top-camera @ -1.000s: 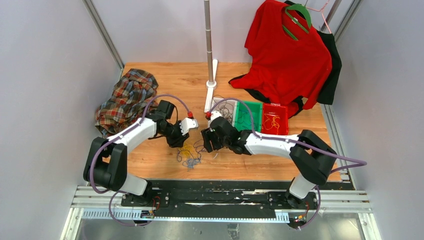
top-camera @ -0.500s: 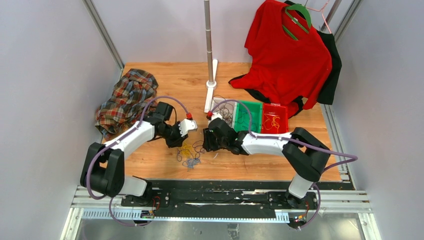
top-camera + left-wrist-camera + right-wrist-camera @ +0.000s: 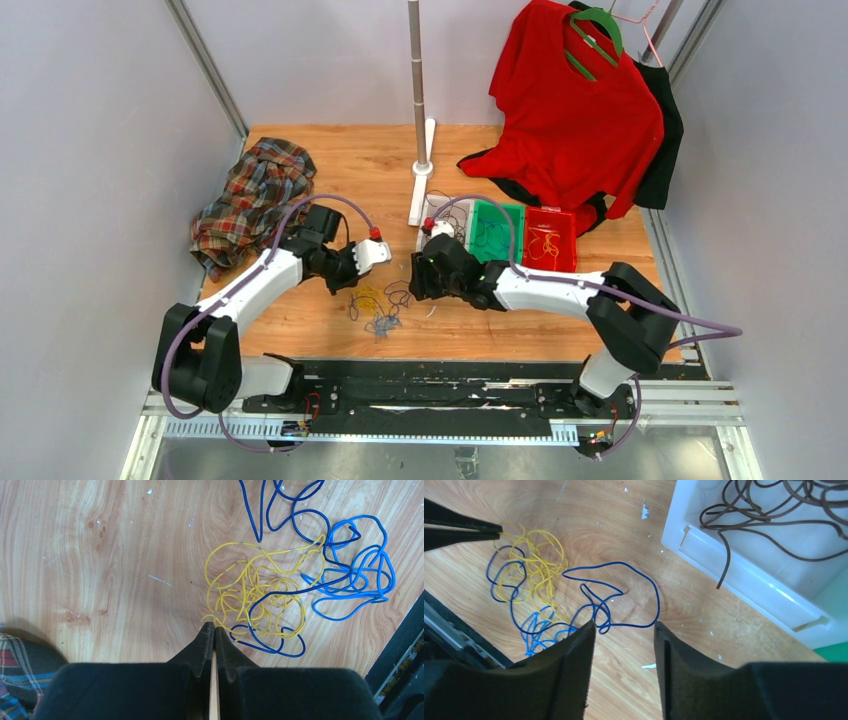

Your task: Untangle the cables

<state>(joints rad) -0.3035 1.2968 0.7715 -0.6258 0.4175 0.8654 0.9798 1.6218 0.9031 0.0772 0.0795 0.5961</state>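
The cables lie as a loose wad (image 3: 375,310) on the wooden table between my grippers. In the left wrist view, yellow cables (image 3: 260,592) are tangled with a dark blue cable (image 3: 272,647), and light blue cables (image 3: 357,577) lie to the right. My left gripper (image 3: 214,626) is shut, with its tips at the near edge of the yellow tangle; I cannot tell whether a strand is pinched. My right gripper (image 3: 624,627) is open and empty, and a dark blue loop (image 3: 624,580) lies just ahead of its tips. In the top view the left gripper (image 3: 352,278) and the right gripper (image 3: 412,285) flank the wad.
A white tray (image 3: 749,580) holding dark cables sits right of the wad, beside a green bin (image 3: 497,232) and a red bin (image 3: 550,238). A plaid shirt (image 3: 250,200) lies at the left. A pole stand (image 3: 420,165) and hanging red shirt (image 3: 575,110) stand behind.
My left arm has risen a little. My right gripper has hardly moved. The yellow part of the wad has shifted slightly left.
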